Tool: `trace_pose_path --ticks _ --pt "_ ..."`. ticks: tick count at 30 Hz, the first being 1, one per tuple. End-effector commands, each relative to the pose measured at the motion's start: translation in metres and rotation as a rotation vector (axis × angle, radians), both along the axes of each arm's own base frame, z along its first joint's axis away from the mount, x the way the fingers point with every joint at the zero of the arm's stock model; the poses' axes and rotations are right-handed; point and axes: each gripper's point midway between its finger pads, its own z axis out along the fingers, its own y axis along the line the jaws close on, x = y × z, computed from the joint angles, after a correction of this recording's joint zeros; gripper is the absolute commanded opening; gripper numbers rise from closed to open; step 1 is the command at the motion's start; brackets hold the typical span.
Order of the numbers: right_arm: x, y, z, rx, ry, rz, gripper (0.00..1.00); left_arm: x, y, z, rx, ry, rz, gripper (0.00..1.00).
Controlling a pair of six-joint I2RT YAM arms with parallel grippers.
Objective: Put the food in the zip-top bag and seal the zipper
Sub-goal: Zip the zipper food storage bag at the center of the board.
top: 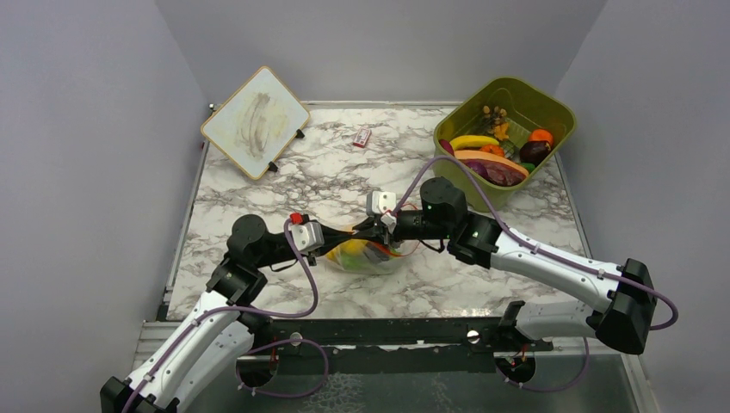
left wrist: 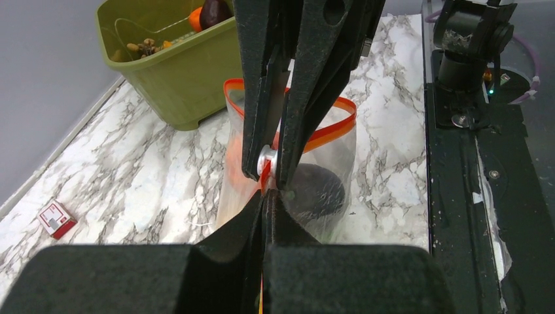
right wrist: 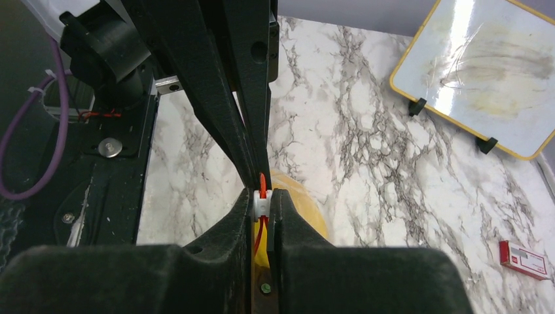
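1. The bench point(top: 284, 198) is marble-patterned. The bag point(top: 383, 261) lies at the lower centre of the top view, between the two arms.
2. The left hand point(left wrist: 265, 196) is closed tight, with no gap between its fingers. It pinches the zipper point(left wrist: 334, 127), whose orange-red strip runs up out of the fingertips at the centre of the left wrist view.
3. The right hand point(right wrist: 262, 196) is also closed. It clamps the same strip, with a small white part point(right wrist: 260, 204) caught between the fingertips.
4. The two hands meet tip to tip on the strip, the left coming in from the left of the top view and the right from the right.
5. In the left wrist view the far part of the strip stands apart in a loop, so the mouth is open there.
6. A yellow piece point(right wrist: 298, 203) of food sits in the bag, below the right hand's fingers. A dark piece point(left wrist: 321, 186) shows through the clear wall at the centre of the left wrist view.
7. The tub point(top: 551, 112) stands at the upper right of the top view, well apart from the bag. It holds more food point(top: 491, 155) in yellow, orange, red and dark purple.
8. The packet point(top: 362, 137), red and white, lies at the upper centre, apart from the bag and the tub.
9. The board point(top: 255, 120) rests tilted at the upper left corner of the bench.
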Motion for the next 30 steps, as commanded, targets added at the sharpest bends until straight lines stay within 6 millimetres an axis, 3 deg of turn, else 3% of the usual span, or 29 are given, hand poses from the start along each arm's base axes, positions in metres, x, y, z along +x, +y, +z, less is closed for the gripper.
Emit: trace_pose_path --ticks 1,5,15,24,28,30 --pt "-0.006 0.002 0.002 0.002 -0.003 0.031 0.01 0.001 0.002 0.016 -0.030 -0.042 0.023 0.00" --pt "-0.007 -0.004 -0.010 -0.034 0.024 0.014 0.01 0.001 0.007 0.026 -0.068 -0.076 0.057 0.00" --pt "0.007 -0.033 -0.034 -0.113 0.000 -0.127 0.01 0.001 0.010 0.030 -0.066 -0.086 0.067 0.00" --pt "0.001 -0.029 -0.016 -0.066 -0.008 -0.080 0.01 0.002 0.010 0.045 -0.116 -0.090 0.086 0.00" --pt "-0.006 -0.024 -0.006 -0.029 -0.009 -0.037 0.01 0.007 0.012 0.046 -0.127 -0.106 0.109 0.26" --pt "-0.008 -0.022 -0.003 -0.014 -0.015 -0.019 0.01 0.008 0.011 0.046 -0.131 -0.097 0.110 0.31"
